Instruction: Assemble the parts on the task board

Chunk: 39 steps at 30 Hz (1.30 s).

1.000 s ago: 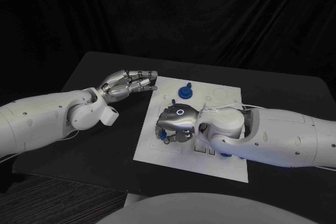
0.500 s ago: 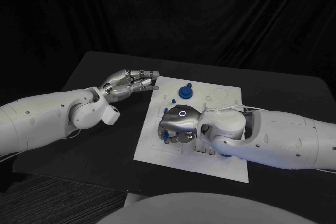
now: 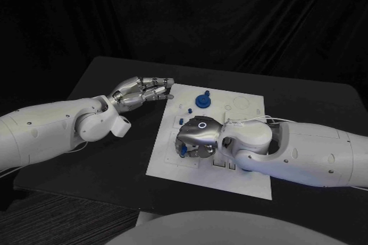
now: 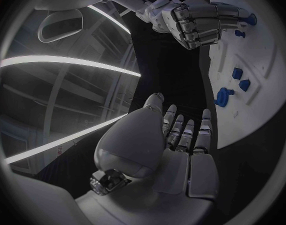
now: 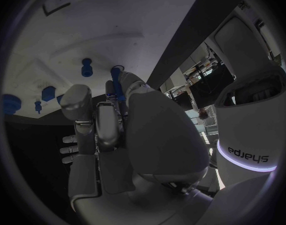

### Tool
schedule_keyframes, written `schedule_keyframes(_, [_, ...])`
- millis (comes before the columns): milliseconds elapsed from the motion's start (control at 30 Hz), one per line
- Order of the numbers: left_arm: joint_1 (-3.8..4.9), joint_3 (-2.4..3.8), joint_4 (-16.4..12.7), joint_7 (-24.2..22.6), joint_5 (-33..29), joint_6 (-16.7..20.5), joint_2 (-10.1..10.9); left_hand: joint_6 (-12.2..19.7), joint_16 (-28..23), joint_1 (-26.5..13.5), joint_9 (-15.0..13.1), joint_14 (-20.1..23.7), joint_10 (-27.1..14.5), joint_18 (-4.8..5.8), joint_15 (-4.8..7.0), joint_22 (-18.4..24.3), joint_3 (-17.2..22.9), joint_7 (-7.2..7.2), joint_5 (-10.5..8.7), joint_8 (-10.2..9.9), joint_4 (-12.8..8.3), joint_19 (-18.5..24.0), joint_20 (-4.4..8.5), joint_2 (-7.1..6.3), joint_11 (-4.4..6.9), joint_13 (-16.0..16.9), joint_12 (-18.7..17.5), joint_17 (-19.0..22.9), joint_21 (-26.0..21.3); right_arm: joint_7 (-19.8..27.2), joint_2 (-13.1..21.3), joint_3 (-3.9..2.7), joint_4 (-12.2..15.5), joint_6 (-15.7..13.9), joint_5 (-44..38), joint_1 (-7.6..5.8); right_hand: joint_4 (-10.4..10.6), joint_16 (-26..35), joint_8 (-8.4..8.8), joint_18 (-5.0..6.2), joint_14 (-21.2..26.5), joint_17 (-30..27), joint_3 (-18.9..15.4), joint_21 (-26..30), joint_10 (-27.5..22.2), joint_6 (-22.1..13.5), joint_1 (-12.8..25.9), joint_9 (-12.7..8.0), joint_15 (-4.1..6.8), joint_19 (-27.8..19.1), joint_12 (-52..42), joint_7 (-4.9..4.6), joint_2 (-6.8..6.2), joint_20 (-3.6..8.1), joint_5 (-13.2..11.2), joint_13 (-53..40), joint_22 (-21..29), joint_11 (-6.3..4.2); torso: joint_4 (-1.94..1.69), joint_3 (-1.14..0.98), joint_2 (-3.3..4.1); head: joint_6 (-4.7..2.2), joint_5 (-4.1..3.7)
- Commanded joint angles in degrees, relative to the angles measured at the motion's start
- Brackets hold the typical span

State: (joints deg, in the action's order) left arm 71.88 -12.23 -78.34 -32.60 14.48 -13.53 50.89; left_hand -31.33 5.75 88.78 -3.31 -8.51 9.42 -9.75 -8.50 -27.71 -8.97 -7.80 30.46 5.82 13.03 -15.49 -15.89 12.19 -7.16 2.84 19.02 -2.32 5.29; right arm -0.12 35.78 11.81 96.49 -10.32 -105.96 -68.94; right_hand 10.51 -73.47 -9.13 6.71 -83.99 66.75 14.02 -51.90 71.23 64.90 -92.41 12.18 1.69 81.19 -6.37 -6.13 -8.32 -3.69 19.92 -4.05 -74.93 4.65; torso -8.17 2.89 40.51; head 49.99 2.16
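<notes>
The white task board lies mid-table. My right hand hovers low over its near-left part with fingers curled, pinching a small blue part between thumb and finger; blue shows under the hand. A round blue knob and a thin blue peg stand at the far end of the board. My left hand sits at the board's far-left corner, fingers loosely bent and holding nothing. The left wrist view shows the board, the knob and my right hand.
Small blue pieces stand on the board's left side between the two hands. Another blue peg stands upright on the board. The black table ends close behind the board.
My right hand has slid slightly to the right, still curled on the blue part. The left hand has stayed where it was.
</notes>
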Motion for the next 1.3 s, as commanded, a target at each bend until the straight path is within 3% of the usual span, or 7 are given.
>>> schedule_keyframes(33, [-0.06,0.06,-0.08,-0.42,-0.30,-0.83,-0.14,-0.43,0.24,0.53,-0.09,-0.09,0.28,-0.69,-0.15,0.05,0.25,0.01,0.36,0.29,-0.01,0.08,0.15,0.22,-0.17,0.04,0.13,0.03,0.17,-1.56,0.14,0.04,0.23,1.04,-0.47,0.34,0.06,0.41,0.26,-0.18,-1.64,-0.12,0.32,0.43,2.64,-0.20,-0.69,-0.10,0.43,-0.26,-0.03,-0.16,0.00,-0.03,0.17,-0.09,-6.44,-2.19,-0.05,0.05,0.02,0.01,-0.08])
schedule_keyframes(533, [-0.06,0.06,-0.07,-0.10,-0.30,-0.81,-0.07,-0.51,0.29,1.00,-0.09,-0.08,0.29,-0.69,-0.14,0.17,0.87,0.03,0.68,0.32,-0.61,0.03,0.16,0.20,-0.12,0.05,0.14,0.05,0.18,-2.34,-0.42,0.05,-0.32,1.44,-0.47,1.15,-0.11,0.60,0.46,-0.25,-1.50,-0.32,0.60,0.06,2.75,-0.28,-0.55,-0.12,0.39,-0.27,0.00,-0.22,-0.07,-0.05,0.15,-0.18,-6.52,-2.16,-0.05,0.03,-0.01,0.01,-0.30])
schedule_keyframes(733, [-0.06,0.06,-0.06,-0.06,-0.30,-0.84,-0.08,-0.51,0.32,1.12,-0.09,-0.09,0.30,-0.69,-0.13,0.18,1.05,0.03,0.86,0.33,-0.81,-0.02,0.17,0.16,-0.12,0.05,0.14,0.05,0.20,-3.19,-0.48,0.05,-0.57,2.46,-0.47,1.37,-0.16,1.22,3.36,-0.11,-0.84,-1.07,1.66,2.11,-1.74,-4.44,1.19,-1.08,-0.81,-1.35,1.96,-1.41,-1.04,-0.77,-0.41,0.16,-6.06,-0.67,-0.06,0.03,0.00,0.01,-0.10])
schedule_keyframes(867, [-0.06,0.06,-0.02,-0.02,-0.30,-0.85,-0.06,-0.52,0.32,1.15,-0.10,-0.08,0.30,-0.69,-0.14,0.17,1.11,0.03,0.91,0.33,-0.87,-0.04,0.17,0.15,-0.11,0.05,0.13,0.06,0.21,-3.49,-0.34,0.05,-0.64,2.82,-0.47,1.44,0.08,1.70,5.47,0.35,-0.15,-1.73,1.97,3.96,-7.59,-8.82,2.67,-1.93,-0.59,-2.29,2.63,-0.26,-2.23,-0.90,-1.46,0.26,-5.64,0.23,-0.06,0.04,0.01,0.01,-0.09])
schedule_keyframes(933, [-0.07,0.06,0.00,0.00,-0.30,-0.87,-0.07,-0.52,0.32,1.15,-0.10,-0.08,0.30,-0.69,-0.14,0.17,1.11,0.03,0.91,0.33,-0.87,-0.04,0.17,0.15,-0.11,0.05,0.13,0.06,0.21,-3.55,-0.26,0.05,-0.65,2.92,-0.47,1.46,-0.29,2.67,5.54,0.70,0.96,-3.07,1.08,6.10,-13.99,-15.31,4.07,-3.13,-0.79,-3.45,2.53,2.07,-2.63,-1.12,-4.01,0.23,-5.16,0.95,-0.09,0.05,0.00,0.01,-0.14])
schedule_keyframes(1100, [-0.07,0.06,0.05,0.00,-0.30,-0.90,-0.12,-0.45,0.33,1.19,-0.09,-0.09,0.30,-0.69,-0.14,0.23,1.19,0.03,0.98,0.32,-0.95,-0.02,0.17,0.13,-0.12,0.05,0.11,0.06,0.20,-3.39,-0.10,0.05,-0.67,2.85,-0.47,1.49,-0.93,3.45,5.38,0.91,2.14,-4.42,-2.80,8.08,-21.41,-20.54,4.58,-4.49,-1.11,-4.51,2.12,4.23,-2.02,-1.61,-6.11,0.25,-4.81,1.44,-0.08,0.03,0.02,0.01,-0.18])
schedule_keyframes(1300, [-0.08,0.05,0.13,0.01,-0.30,-0.97,-0.16,-0.45,0.33,1.19,-0.09,-0.09,0.30,-0.69,-0.14,0.23,1.19,0.03,0.98,0.32,-0.95,-0.02,0.17,0.13,-0.12,0.05,0.11,0.06,0.20,-2.79,0.35,0.05,-0.59,1.81,-0.47,1.49,1.23,3.71,5.15,1.01,2.59,-5.18,-6.13,8.97,-24.49,-21.55,3.94,-5.20,-1.48,-4.74,1.36,4.70,-2.42,-1.95,-8.38,0.30,-4.67,1.90,-0.07,0.03,0.00,0.01,-0.23])
